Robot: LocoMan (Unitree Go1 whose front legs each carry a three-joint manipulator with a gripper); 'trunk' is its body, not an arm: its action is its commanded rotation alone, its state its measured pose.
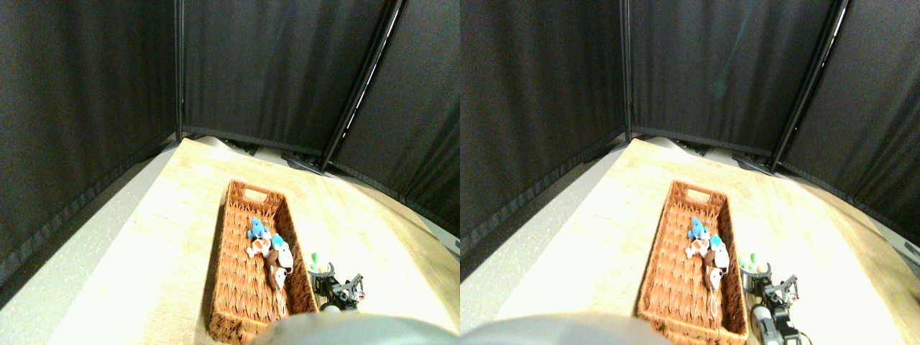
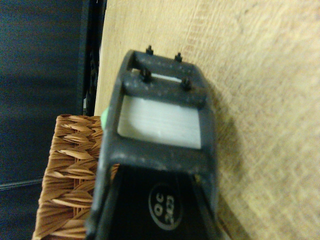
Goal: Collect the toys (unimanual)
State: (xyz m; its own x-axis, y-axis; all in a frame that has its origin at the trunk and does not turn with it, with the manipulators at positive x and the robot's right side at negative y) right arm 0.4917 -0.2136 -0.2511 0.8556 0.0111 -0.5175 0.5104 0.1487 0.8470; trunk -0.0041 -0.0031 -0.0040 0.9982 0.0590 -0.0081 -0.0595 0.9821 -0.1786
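Item one: a light wood-grain bench (image 1: 144, 237), backed by black curtain panels (image 1: 273, 65) hung on dark poles.

Item two: a long brown wicker basket (image 1: 241, 287) lying lengthwise on the bench, with a handle slot cut in its far end wall. In the wrist view we noted a corner of the same weave (image 2: 70, 165) beside the jaw frame.

Item three: the toys inside the basket, gathered along the side nearer the manipulator. We counted a blue toy (image 1: 256, 228) farthest from the robot, an orange and white toy (image 1: 258, 247) touching it, a white toy with a blue top (image 1: 282, 253) against the basket's wall, and a brown toy (image 1: 276, 276) nearest the robot, with a pale string tail trailing toward the near end. The pile was small in the picture, so we could not settle the exact count.

Item four: a green toy (image 1: 316, 261) outside the basket, just beside its wall, sitting at the tip of the right pincer (image 1: 320, 270). The wrist view showed only a sliver of green (image 2: 105, 118) at the edge of the dark jaw frame.

Item five: the right pincer itself, low over the bench just beside the basket. We could not tell whether its jaws were wide, narrow, or closed on the green toy; the frame hid the gap.
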